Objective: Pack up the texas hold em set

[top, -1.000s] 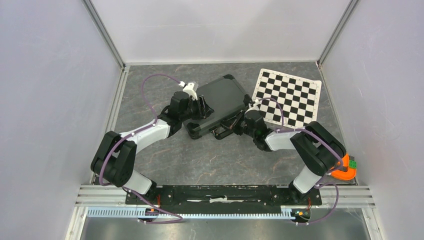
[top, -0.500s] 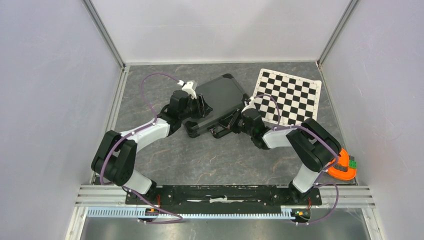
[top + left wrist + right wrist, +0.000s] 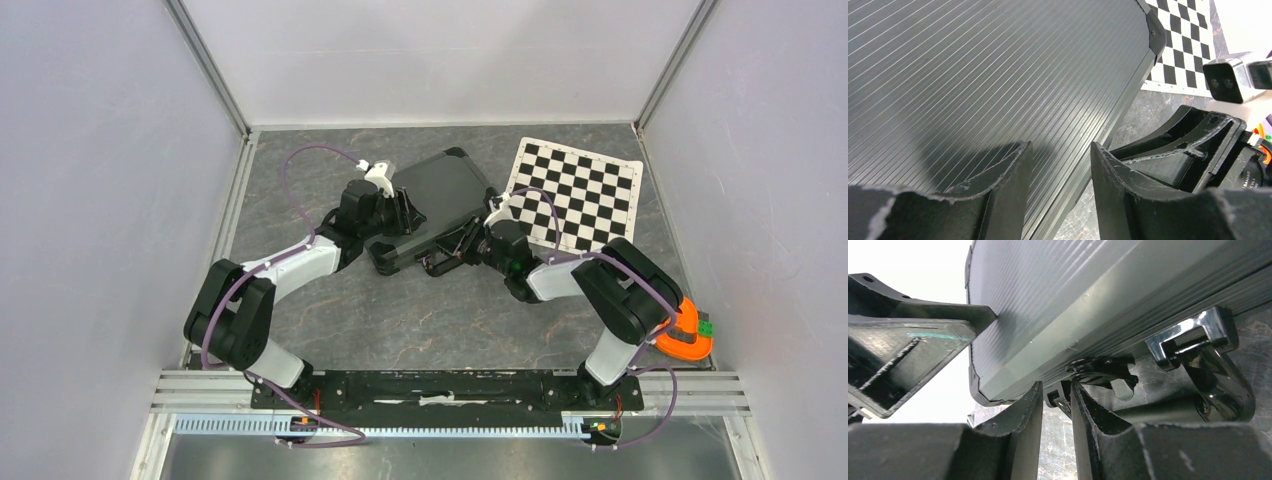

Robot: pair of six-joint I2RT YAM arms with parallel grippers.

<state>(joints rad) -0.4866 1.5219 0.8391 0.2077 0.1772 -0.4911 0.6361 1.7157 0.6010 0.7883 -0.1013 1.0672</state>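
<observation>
Cannot read the tiny white lettering on the black motor housing [image 3: 1251, 178] of the right arm: too small.

Find the left gripper [image 3: 403, 214] roughly half open and holding nothing, set at the near left side of the black-grey ribbed hard briefcase [image 3: 442, 192]. Place one of its fingers [image 3: 998, 195] over the ribbed lid and the other beyond the lid's near edge, above the grey marbled tabletop [image 3: 400, 310]. Cannot tell whether the first finger touches the lid.

Find the right gripper [image 3: 456, 250] low at the briefcase's near side, parted by only a narrow gap, clamped on nothing. Note a small black latch tab [image 3: 1062, 396] just past the fingertips, contact unclear, and a shiny chrome fitting [image 3: 1198, 355] on the same side, further right in the wrist view.

Locate the briefcase closed and flat, turned askew, toward the middle of the tabletop's far edge, between the two grippers. See its far right corner just beside the black-and-white checkered chess mat [image 3: 580, 195] at the far right corner. Spot an orange plastic object [image 3: 685, 340] at the right edge, well apart.
</observation>
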